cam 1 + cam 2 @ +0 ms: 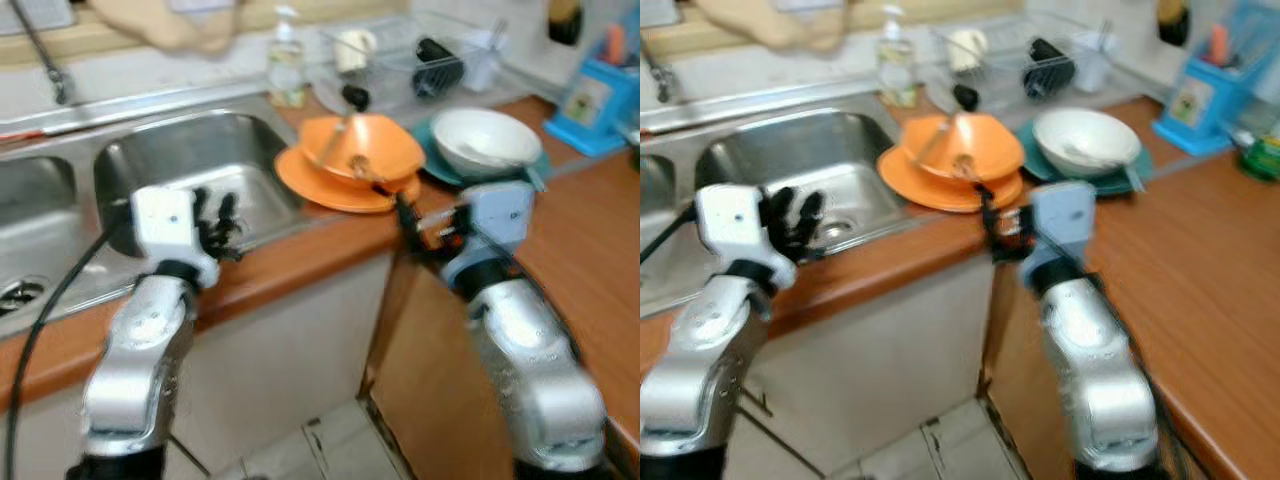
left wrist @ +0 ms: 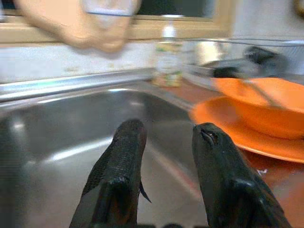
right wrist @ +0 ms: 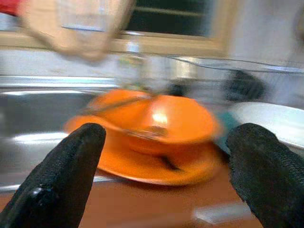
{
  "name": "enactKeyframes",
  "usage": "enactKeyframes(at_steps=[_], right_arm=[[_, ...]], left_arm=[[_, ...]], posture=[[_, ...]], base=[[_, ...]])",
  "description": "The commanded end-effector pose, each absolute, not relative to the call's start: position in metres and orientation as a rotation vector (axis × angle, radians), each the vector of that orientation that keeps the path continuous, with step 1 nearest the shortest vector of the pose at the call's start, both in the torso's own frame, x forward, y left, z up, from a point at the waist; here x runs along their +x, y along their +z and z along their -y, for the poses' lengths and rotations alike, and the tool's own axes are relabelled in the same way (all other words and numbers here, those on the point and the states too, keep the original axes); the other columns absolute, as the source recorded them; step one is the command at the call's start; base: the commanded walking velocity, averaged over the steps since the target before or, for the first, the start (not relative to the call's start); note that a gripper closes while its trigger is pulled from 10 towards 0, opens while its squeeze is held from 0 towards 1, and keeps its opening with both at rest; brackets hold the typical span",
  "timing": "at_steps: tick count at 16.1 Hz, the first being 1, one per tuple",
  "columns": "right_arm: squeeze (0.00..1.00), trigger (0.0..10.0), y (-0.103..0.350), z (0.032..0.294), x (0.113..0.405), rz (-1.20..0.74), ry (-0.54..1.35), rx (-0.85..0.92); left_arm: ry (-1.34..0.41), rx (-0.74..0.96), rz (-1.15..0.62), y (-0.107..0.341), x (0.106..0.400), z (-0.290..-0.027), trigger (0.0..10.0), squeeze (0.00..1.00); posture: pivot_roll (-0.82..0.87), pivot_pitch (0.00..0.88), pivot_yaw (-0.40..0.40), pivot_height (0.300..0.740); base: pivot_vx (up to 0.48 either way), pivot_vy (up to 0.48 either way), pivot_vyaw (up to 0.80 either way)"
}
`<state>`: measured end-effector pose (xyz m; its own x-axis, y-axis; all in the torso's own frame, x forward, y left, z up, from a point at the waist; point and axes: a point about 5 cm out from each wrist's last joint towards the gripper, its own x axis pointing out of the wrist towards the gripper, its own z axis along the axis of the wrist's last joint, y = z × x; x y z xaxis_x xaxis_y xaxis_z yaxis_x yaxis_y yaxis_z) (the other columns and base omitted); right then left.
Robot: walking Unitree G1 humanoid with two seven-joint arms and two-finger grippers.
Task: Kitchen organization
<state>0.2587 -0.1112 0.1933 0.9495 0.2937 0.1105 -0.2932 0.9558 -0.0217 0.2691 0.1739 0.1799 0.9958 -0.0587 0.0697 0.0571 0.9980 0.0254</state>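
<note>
An orange bowl [image 1: 362, 145] with a utensil [image 1: 345, 125] leaning in it sits on an orange plate [image 1: 310, 185] on the wooden counter, right of the steel sink [image 1: 190, 160]. Beside it, a white bowl [image 1: 485, 138] rests on a teal plate [image 1: 440, 165]. My left gripper [image 1: 218, 222] hovers open at the sink's front edge, its fingers [image 2: 126, 156] pointing into the basin. My right gripper [image 1: 405, 215] stands wide open just in front of the orange plate, empty; in the right wrist view its fingertips [image 3: 80, 147] frame the orange bowl [image 3: 175, 121].
A soap bottle [image 1: 286, 62] and a dish rack [image 1: 420, 55] holding cups stand behind the dishes. A blue box [image 1: 592, 105] sits at the far right of the counter [image 1: 590, 250]. A blurred beige shape [image 1: 170, 25] hangs above the sink. The views are motion-blurred.
</note>
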Motion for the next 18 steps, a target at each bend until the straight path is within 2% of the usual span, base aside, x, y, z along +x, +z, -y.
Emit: enactKeyframes(at_steps=[1,3,6,18], right_arm=[[1.0,10.0,0.1938,0.1168,0.2583,0.111,0.291,-0.004],[1.0,10.0,0.1932,0.1139,0.2565,0.108,0.319,0.016],[1.0,10.0,0.193,0.1092,0.2546,0.119,0.348,-0.019],[1.0,10.0,0.1993,0.1134,0.2528,0.136,0.322,0.016]], left_arm=[[-0.079,0.021,0.091,0.1843,0.271,-0.1684,10.0,0.0],[-0.076,0.03,0.091,0.1846,0.271,-0.1705,10.0,0.0],[-0.076,0.046,0.091,0.1853,0.2701,-0.1737,10.0,0.0],[-0.132,0.034,0.083,0.1824,0.2729,-0.1647,10.0,0.0]], posture=[[-0.1,0.0,0.041,0.74],[-0.1,0.0,0.04,0.74],[-0.09,0.0,0.041,0.74],[-0.11,0.0,0.055,0.74]], base=[[0.307,0.0,0.0],[0.311,0.0,0.0],[0.309,0.0,0.68],[0.308,0.0,0.0]])
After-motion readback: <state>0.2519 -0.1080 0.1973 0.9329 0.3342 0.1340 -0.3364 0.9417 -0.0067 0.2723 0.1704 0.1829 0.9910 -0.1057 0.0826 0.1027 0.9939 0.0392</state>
